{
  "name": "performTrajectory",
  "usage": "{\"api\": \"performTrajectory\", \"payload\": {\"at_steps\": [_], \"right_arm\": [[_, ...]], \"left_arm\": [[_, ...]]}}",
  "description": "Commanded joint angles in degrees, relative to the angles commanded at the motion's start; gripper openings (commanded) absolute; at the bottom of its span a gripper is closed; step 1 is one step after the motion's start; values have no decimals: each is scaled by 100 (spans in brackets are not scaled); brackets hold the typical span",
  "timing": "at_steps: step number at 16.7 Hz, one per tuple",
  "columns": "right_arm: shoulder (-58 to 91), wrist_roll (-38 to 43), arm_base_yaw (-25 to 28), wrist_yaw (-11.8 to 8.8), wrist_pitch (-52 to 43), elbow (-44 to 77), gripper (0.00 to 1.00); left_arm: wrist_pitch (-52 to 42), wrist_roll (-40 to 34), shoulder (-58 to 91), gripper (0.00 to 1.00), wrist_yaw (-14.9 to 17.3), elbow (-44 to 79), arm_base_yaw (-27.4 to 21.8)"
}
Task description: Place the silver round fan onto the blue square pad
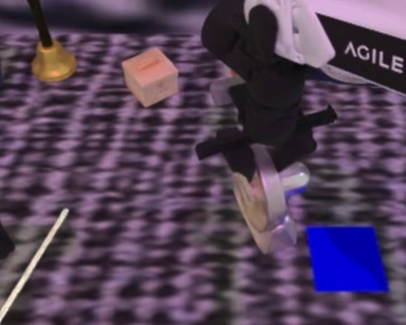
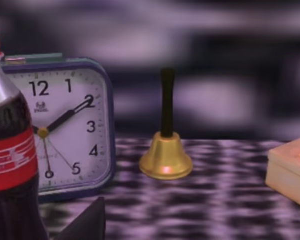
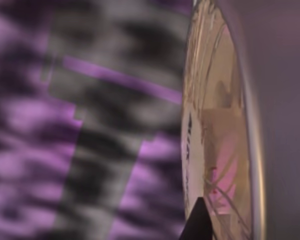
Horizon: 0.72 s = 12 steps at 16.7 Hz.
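Brass bell (image 1: pixel 53 62) far left; pink cube (image 1: pixel 150 76) near it; clock (image 2: pixel 65 125), cola bottle (image 2: pixel 10 150); white stick (image 1: pixel 30 264).

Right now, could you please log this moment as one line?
right hand: shut on fan | fan: left of pad, not on it | left arm: parked

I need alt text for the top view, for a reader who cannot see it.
The right gripper holds the silver round fan just left of the flat blue square pad, not on it. A brass bell and a pinkish cube stand farther back on the purple patterned table.
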Motion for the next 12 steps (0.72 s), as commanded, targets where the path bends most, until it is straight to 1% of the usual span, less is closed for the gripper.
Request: {"api": "performTrajectory", "payload": {"at_steps": [8,12], "right_arm": [[4,7,-10,-3,-21,21,0],[57,13,13,-1,-591,658,0]], "left_arm": [[0,0,0,100,0,0,0],[0,0,0,100,0,0,0]]}}
